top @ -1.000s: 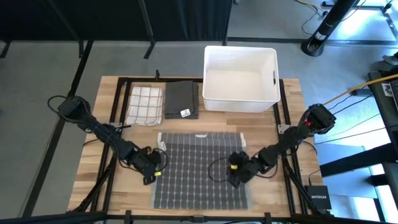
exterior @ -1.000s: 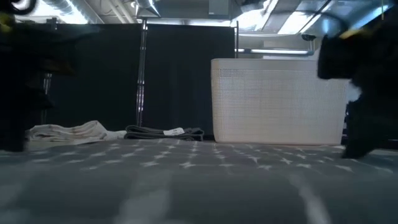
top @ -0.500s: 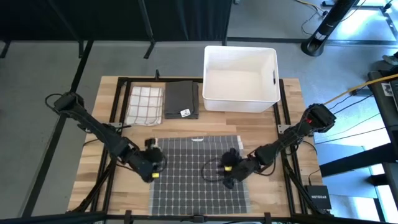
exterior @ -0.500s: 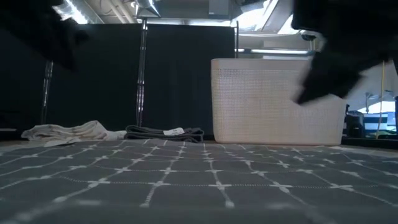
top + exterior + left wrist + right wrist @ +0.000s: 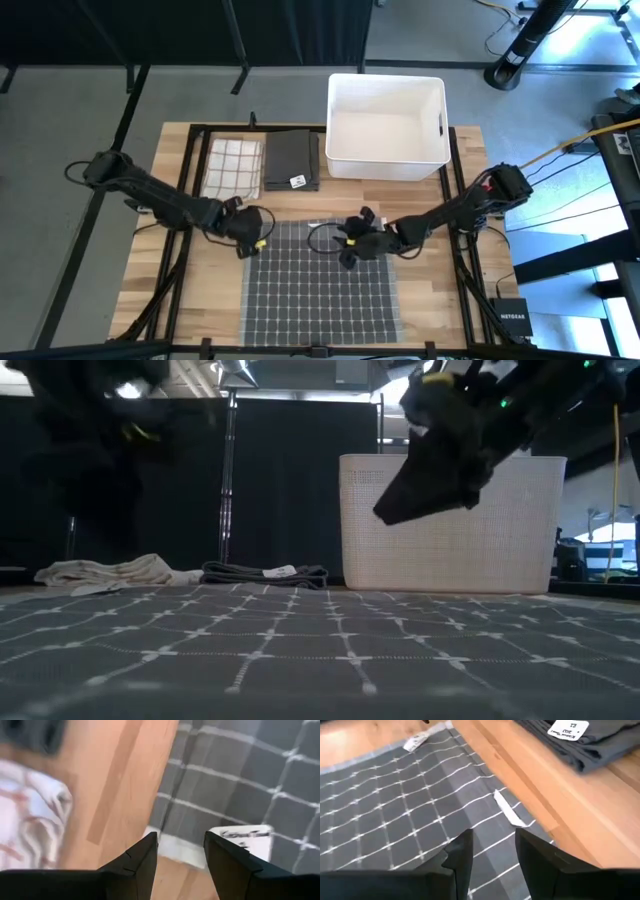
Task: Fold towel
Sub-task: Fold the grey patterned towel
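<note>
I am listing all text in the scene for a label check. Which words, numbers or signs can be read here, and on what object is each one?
"NETGEAR": on the small black box beside the table's right edge, high view.
White tag on the folded dark grey towel: printed, but too blurred to read.
White tag on the grey checked towel: marks visible, not readable.
Second tag at the checked towel's edge: too small to read.

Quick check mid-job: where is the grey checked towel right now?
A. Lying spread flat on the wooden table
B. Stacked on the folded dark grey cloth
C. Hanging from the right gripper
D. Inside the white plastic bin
A: the grey checked towel lies spread flat on the wooden table, both grippers above its far edge with nothing between their fingers.
</note>
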Robot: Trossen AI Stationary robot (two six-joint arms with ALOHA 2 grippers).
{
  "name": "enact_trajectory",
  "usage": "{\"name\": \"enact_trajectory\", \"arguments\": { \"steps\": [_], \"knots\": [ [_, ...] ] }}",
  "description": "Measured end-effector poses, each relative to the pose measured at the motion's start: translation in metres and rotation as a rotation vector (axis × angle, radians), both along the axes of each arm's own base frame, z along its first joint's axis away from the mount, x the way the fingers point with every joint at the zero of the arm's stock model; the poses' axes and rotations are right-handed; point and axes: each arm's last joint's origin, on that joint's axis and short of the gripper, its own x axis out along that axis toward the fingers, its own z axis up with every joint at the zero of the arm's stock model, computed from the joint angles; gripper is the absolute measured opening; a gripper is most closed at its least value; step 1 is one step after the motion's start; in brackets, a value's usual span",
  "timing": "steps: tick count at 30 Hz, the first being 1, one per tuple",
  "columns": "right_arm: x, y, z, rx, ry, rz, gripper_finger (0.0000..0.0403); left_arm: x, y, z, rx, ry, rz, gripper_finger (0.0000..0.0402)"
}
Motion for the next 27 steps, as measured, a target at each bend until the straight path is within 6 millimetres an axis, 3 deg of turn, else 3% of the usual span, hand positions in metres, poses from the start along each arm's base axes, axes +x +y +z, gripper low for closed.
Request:
{"name": "enact_trajectory", "arguments": {
  "steps": [4, 12, 16, 27],
  "knots": [
    [0.003, 0.001, -0.015, -0.024, 0.047, 0.006, 0.0149, -0.004, 0.019, -0.011, -0.093, 0.078, 0.052, 0.0155],
    [0.005, 0.002, -0.039, -0.051, 0.122, 0.007, 0.0149, 0.0, 0.034, -0.013, -0.212, 0.051, 0.173, 0.0155],
    [0.005, 0.002, -0.04, -0.05, 0.127, 0.01, 0.0149, 0.003, 0.036, -0.017, -0.331, 0.013, 0.194, 0.0155],
    [0.006, 0.003, -0.04, -0.05, 0.119, 0.008, 0.0149, -0.002, 0.042, -0.023, -0.276, 0.036, 0.172, 0.0155]
  ]
}}
